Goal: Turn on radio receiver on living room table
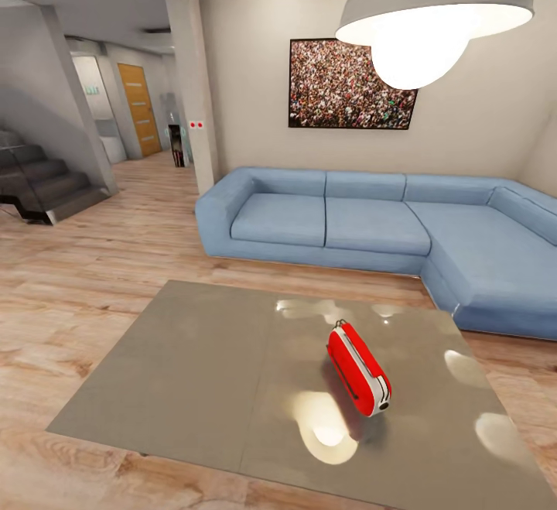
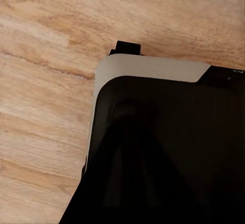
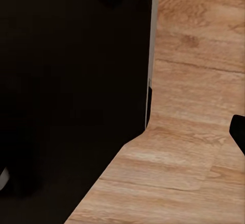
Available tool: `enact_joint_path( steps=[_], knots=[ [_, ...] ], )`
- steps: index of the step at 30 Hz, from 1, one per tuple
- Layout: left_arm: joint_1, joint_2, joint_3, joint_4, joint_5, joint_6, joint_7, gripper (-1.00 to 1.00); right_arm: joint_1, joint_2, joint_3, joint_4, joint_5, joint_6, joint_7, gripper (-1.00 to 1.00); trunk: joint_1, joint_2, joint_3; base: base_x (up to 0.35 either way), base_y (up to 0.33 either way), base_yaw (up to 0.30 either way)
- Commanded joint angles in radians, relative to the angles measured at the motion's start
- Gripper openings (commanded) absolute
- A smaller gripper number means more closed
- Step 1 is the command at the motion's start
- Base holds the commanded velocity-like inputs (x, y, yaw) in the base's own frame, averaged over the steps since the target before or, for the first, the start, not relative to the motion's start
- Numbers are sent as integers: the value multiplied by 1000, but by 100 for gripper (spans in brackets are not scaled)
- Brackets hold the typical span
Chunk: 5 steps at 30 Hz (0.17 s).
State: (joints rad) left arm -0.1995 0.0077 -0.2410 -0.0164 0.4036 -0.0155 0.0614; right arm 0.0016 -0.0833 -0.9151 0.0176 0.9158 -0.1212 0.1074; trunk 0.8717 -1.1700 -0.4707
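The radio receiver (image 1: 357,367) is a small red device with white-grey edge trim. It stands on its narrow edge on the right-centre part of the table (image 1: 193,371), with one end pointing toward me. The table is a large low square with a glossy grey-taupe top that reflects the lamp. The radio's dial face is not visible from here. Both wrist views look down at my own black base (image 2: 168,152) (image 3: 71,91) and the light wood floor (image 2: 41,81) (image 3: 199,81).
A blue sectional sofa (image 1: 371,220) runs behind and to the right of the table, under a framed crowd picture (image 1: 348,84). A white dome pendant lamp (image 1: 433,7) hangs at the upper right. At the left are a pillar (image 1: 193,84), stairs (image 1: 39,177) and a hallway with a wooden door (image 1: 139,107).
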Motion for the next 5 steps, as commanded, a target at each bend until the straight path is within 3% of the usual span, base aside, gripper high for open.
enact_joint_path(
  steps=[1,5],
  knots=[
    [0,0,0,0,0,0,0,-100,0,0,0,0,0,0,0,100,0,0,0,0,0,0],
    [0,1,0,1,1,0,0,-100,0,0,-1,0,0,0,0,100,0,0,0,0,0,0]
  ],
)
